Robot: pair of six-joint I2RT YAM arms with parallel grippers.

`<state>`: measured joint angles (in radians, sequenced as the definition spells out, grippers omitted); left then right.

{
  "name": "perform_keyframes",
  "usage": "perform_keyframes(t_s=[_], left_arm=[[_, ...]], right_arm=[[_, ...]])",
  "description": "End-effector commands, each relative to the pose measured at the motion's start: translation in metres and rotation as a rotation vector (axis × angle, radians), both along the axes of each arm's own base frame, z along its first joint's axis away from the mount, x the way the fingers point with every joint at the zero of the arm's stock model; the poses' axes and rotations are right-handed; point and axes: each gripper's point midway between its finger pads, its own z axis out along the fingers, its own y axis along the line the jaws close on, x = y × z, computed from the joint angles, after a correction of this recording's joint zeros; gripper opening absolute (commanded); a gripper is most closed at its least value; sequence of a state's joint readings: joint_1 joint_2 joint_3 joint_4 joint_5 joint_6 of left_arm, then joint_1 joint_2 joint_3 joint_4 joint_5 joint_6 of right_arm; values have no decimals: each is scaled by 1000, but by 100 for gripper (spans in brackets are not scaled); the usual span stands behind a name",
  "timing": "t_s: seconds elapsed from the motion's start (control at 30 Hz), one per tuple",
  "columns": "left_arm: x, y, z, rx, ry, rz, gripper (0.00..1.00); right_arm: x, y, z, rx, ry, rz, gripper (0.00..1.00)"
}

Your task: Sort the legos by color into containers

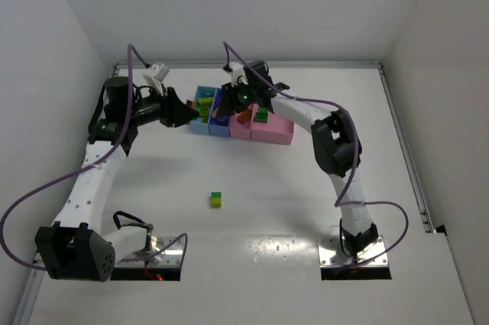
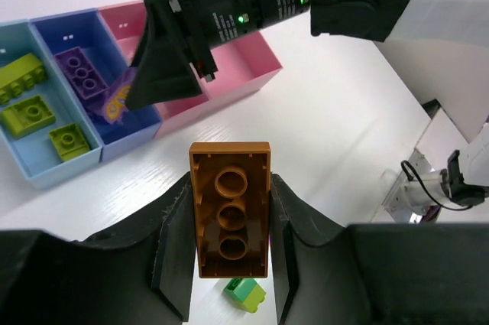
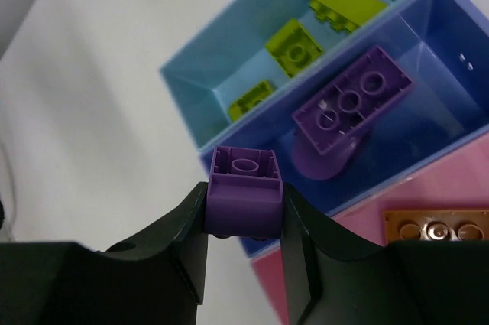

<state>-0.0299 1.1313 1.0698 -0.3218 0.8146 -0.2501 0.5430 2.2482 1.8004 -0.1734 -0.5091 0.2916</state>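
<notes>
Above blue bin (image 3: 451, 73), right arm (image 1: 306, 115) outstretched, fingers (image 3: 187, 225) pinching purple brick (image 3: 244, 199)

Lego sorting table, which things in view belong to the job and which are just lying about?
Part of the job:
containers
left gripper holding an orange brick
right gripper holding a purple brick
green-yellow stack on the table
binned green bricks
binned purple brick
binned orange brick

Just there:
purple cable
base plate
</notes>
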Motion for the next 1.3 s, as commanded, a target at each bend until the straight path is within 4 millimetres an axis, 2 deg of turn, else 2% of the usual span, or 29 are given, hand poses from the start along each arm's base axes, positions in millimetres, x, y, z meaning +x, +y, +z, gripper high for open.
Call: perform_keyframes(t_s=[0.0,0.13,0.2,0.27,0.3,0.37,0.4,0.43,0.5,0.53,0.57,0.6,0.63,0.67,0.7,0.73,0.77,0.8,0.83,0.9,0.93,0.97,1.1,1.17,1.2,1.27], left_arm=[[1,10,10,-5,-27,45,0],[6,14,3,-24,15,53,0],[8,16,1,-28,25,54,0],[8,15,-2,-31,35,45,0],[8,12,-3,-46,47,25,0],[9,11,-5,-72,57,3,0],[6,9,-13,-108,101,-22,0],[7,11,-10,-127,80,-31,0],[7,8,-21,-181,144,-59,0],[2,3,-18,-212,154,-116,1],[2,0,-17,-231,143,-151,3],[0,-3,-16,-251,153,-186,3],[-9,-7,-16,-274,174,-255,4],[-8,-7,-18,-278,179,-281,4],[-12,-8,-19,-281,186,-299,4],[-12,-8,-15,-260,140,-341,4],[-14,-9,-18,-256,144,-362,4],[-21,-9,-22,-269,192,-383,4],[-22,-10,-23,-263,167,-415,4],[-41,-16,-21,-349,207,-552,7],[-39,-16,-23,-351,212,-552,9],[-48,-19,-21,-390,230,-608,9],[-51,-27,-19,-408,267,-644,9],[-60,-37,-16,-404,277,-681,9],[-63,-40,-15,-406,291,-693,9],[-70,-47,-13,-403,301,-721,9]], right_arm=[[21,-2,8,-3,-36,-62,2],[32,-5,-2,-26,-54,-104,3],[32,-5,-8,-35,-52,-99,21],[34,-4,-4,-29,-61,-99,43],[32,-3,-4,-28,-66,-85,61],[24,3,15,22,-79,-34,69],[24,0,23,44,-87,-22,72],[11,5,43,109,-92,31,72],[-2,3,67,175,-113,89,75],[-18,0,70,217,-68,137,76],[-24,-4,102,274,-121,167,76],[-44,-3,113,322,-103,247,76],[-53,-11,112,340,-70,265,76],[-58,-16,121,375,-47,272,76],[-67,-22,138,405,-53,292,76],[-79,-29,135,432,34,302,76],[-87,-31,140,450,46,317,76],[-90,-36,147,465,42,332,76],[-96,-38,157,470,22,337,76],[-109,-43,163,471,-9,373,76],[-111,-45,167,465,-36,382,76],[-117,-42,168,455,-59,403,76],[-129,-51,157,333,-244,509,76],[-134,-55,154,268,-337,553,76],[-136,-55,154,226,-463,614,75],[-144,-63,160,181,-539,643,74]])
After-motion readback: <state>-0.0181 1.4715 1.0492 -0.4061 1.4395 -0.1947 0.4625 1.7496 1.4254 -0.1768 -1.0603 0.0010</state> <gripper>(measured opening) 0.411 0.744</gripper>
